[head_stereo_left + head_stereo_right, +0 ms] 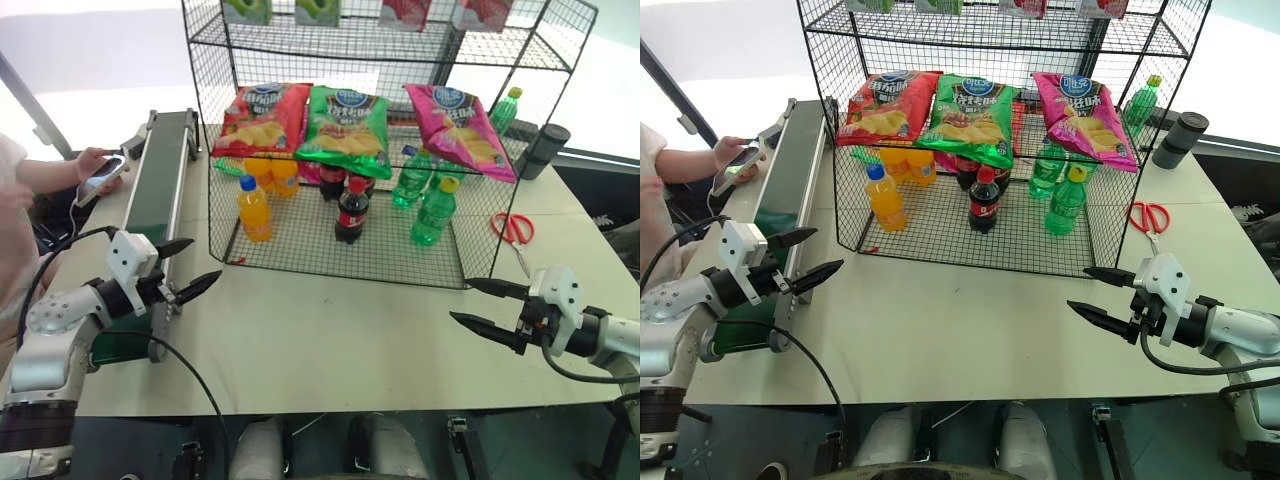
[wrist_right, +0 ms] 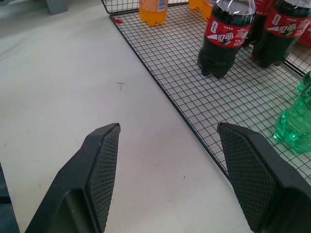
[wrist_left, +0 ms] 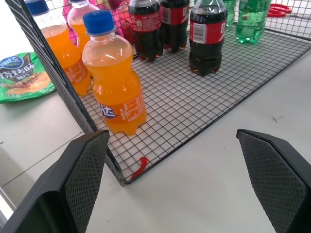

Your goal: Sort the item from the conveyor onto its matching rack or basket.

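While the magenta-pink crisps bag [image 1: 460, 128] lies on the rack [image 1: 330, 255], both the left gripper [image 1: 190, 265] and right gripper [image 1: 475, 303] are held wide apart, empty, above the table [image 1: 330, 340].

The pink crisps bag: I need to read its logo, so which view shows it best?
The right eye view: the pink crisps bag lies fully visible on the rack's middle shelf, logo facing up. The left eye view shows it similarly, farther right. The wrist views face the bottles.
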Controlling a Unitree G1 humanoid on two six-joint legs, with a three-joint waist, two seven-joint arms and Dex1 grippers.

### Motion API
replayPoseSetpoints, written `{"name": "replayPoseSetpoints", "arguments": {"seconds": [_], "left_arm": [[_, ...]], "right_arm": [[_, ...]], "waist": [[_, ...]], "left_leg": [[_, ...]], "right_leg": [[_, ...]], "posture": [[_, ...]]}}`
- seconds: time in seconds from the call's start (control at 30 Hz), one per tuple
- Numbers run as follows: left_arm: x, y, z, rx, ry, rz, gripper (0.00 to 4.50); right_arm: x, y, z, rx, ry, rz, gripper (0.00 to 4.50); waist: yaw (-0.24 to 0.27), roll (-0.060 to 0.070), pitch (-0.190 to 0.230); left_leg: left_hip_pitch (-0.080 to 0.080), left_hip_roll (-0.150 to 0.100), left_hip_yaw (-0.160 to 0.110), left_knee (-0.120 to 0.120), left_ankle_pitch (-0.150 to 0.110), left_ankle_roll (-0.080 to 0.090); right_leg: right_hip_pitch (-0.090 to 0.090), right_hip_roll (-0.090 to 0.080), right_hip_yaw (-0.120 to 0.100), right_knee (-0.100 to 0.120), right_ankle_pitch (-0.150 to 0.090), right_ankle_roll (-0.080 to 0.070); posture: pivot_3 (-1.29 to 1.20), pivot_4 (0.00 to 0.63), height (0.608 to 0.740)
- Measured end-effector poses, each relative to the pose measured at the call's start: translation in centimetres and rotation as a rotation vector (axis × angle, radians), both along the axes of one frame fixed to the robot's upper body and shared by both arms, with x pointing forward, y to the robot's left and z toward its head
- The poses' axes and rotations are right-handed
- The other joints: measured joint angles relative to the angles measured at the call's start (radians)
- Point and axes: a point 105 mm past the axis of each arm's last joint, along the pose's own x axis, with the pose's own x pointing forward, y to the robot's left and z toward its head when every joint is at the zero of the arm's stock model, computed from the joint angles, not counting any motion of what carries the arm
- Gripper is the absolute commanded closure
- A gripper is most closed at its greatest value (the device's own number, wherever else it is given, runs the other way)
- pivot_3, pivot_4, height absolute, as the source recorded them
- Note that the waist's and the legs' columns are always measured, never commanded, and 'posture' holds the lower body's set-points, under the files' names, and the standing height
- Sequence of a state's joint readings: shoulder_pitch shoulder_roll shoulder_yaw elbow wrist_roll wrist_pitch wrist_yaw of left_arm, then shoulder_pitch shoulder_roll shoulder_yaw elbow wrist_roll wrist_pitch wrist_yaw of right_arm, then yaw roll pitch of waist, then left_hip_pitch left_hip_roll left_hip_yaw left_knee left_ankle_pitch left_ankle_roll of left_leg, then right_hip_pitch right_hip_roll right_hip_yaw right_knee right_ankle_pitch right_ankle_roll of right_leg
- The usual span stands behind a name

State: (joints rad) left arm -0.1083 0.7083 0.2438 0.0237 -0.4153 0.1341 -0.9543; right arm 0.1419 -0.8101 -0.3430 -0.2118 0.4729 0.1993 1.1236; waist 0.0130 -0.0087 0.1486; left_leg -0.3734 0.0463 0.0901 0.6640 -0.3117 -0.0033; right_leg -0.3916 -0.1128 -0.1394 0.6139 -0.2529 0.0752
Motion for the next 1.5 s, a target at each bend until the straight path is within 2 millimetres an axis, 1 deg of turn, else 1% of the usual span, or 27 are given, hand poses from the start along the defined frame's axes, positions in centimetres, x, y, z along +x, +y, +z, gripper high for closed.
{"name": "replayPoseSetpoints", "arguments": {"seconds": [0.17,0.47,0.67,0.77,0.83,1.0,1.17,1.5], "left_arm": [[0.0,-0.3,-0.3,0.006,0.01,-0.018,0.0],[0.3,-0.7,-0.3,0.011,0.005,-0.037,0.0],[0.3,-0.9,-0.4,0.005,0.008,-0.04,0.0],[0.4,-1.2,-0.5,-0.001,-0.002,-0.045,0.0],[0.7,-2.0,-0.5,-0.007,-0.015,-0.061,0.0],[1.6,-2.9,-0.3,-0.028,-0.051,-0.063,0.0],[1.7,-3.3,-0.5,-0.027,-0.055,-0.068,0.0],[1.5,-3.4,-0.8,-0.031,-0.026,-0.08,0.0]], "right_arm": [[-0.3,-0.1,-0.4,-0.006,0.017,-0.001,1.18],[-0.1,-0.1,-0.2,-0.027,-0.008,-0.007,1.18],[-0.1,0.2,-0.5,-0.025,0.004,0.006,1.18],[0.0,0.2,-0.4,-0.031,-0.003,0.008,1.18],[0.2,0.3,-0.3,-0.037,-0.009,0.013,1.18],[1.2,0.8,0.3,-0.045,-0.041,0.032,1.18],[1.6,0.3,0.2,-0.055,-0.047,0.015,1.18],[1.4,0.4,-0.2,-0.058,-0.037,0.018,1.18]], "waist": [[0.001,0.0,0.0],[0.0,0.0,0.0],[0.0,0.0,0.0],[0.0,0.0,0.0],[0.0,0.0,0.0],[0.0,0.0,0.0],[0.0,0.0,0.0],[0.0,0.0,0.0]], "left_leg": [[0.0,0.0,0.0,0.0,0.0,0.0],[0.0,0.0,0.0,0.0,0.0,0.0],[0.0,0.0,0.0,0.0,0.0,0.0],[0.0,0.0,0.0,0.0,0.0,0.0],[0.0,0.0,0.0,0.0,0.0,0.0],[0.0,0.0,0.0,0.001,0.0,0.0],[0.0,0.0,0.0,0.001,0.001,-0.001],[0.0,0.0,0.0,0.001,0.001,-0.001]], "right_leg": [[0.0,0.0,0.0,0.0,0.0,0.0],[0.0,0.0,0.0,0.0,0.0,0.0],[0.0,0.0,0.0,0.0,0.0,0.0],[0.0,0.0,0.0,0.0,0.0,0.0],[0.0,0.0,0.0,0.0,0.0,0.0],[0.0,0.0,0.0,0.001,0.0,0.0],[0.001,0.0,0.0,0.001,0.0,0.0],[0.001,0.0,0.0,0.001,0.0,0.0]], "posture": [[0.0,0.15,0.74],[0.0,0.15,0.74],[0.0,0.15,0.74],[0.0,0.15,0.74],[0.0,0.15,0.74],[0.0,0.15,0.74],[0.0,0.15,0.74],[0.0,0.15,0.74]]}}
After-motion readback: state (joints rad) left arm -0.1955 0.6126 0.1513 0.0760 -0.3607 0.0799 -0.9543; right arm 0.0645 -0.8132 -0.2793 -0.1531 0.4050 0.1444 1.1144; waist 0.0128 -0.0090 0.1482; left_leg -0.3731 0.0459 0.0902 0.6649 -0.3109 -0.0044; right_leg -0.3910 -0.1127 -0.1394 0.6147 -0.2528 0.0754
